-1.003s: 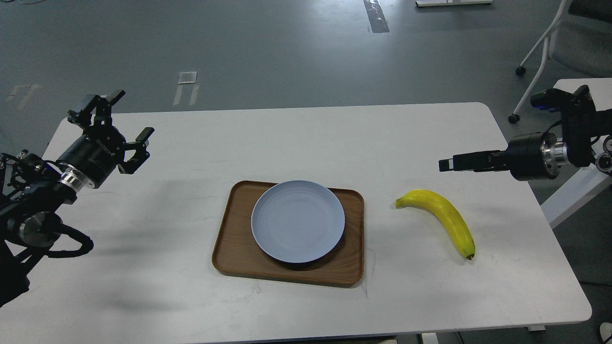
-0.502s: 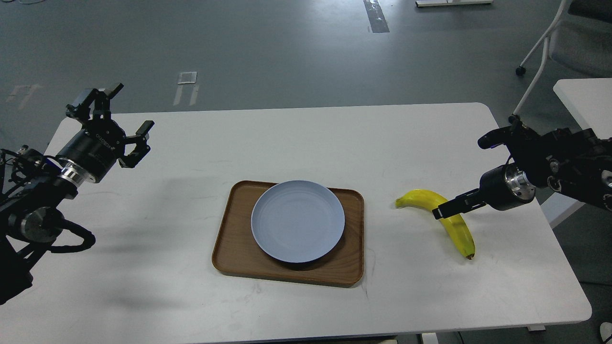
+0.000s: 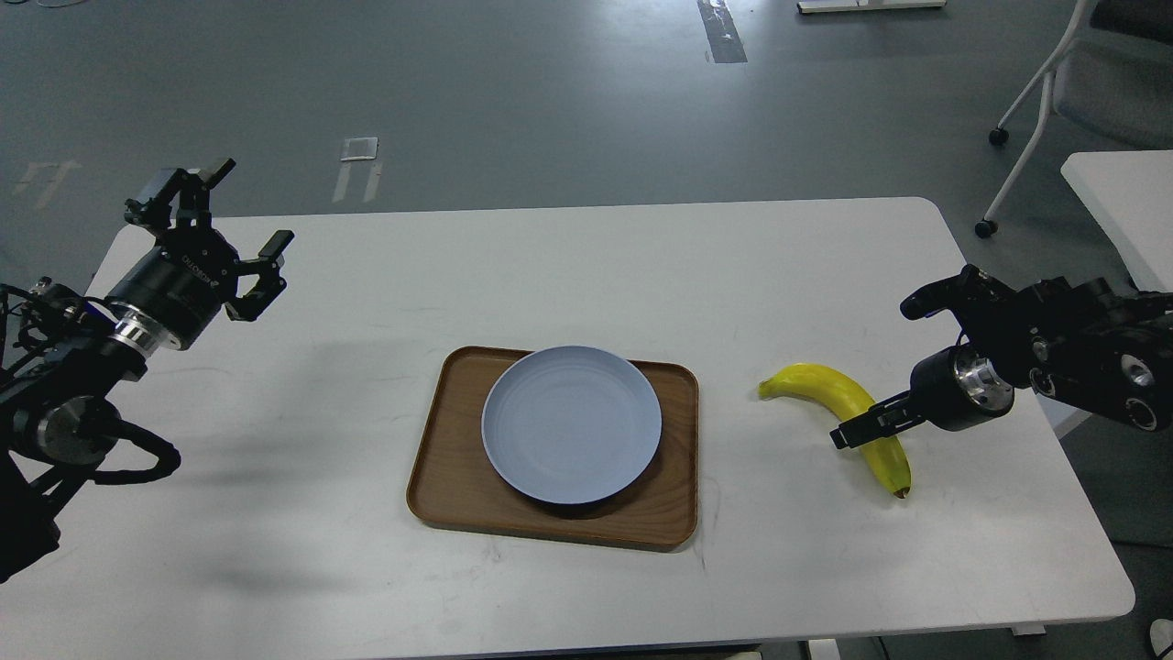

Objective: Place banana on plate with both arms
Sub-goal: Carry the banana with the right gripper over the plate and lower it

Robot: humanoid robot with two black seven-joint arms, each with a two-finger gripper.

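Observation:
The yellow banana (image 3: 818,384) lies on the white table (image 3: 586,266), right of the tray, with its dark tip toward the front. The pale blue-grey plate (image 3: 570,423) sits on the brown tray (image 3: 455,481) at the table's middle and holds nothing. My right gripper (image 3: 849,433) comes in from the right and points down-left. Its tip is over the banana's middle, seen edge-on, so the fingers cannot be told apart. My left gripper (image 3: 236,213) is open and empty, raised above the table's far left corner, far from the plate.
A wheeled chair (image 3: 1081,82) stands on the floor at the back right. The corner of a second white table (image 3: 1118,197) lies beyond the right edge. The right arm's bulky wrist (image 3: 1063,353) hangs over the table's right edge.
My right arm has swung down and left from a level pose above the table, so its gripper tip is now on the banana's middle. My left gripper has barely moved.

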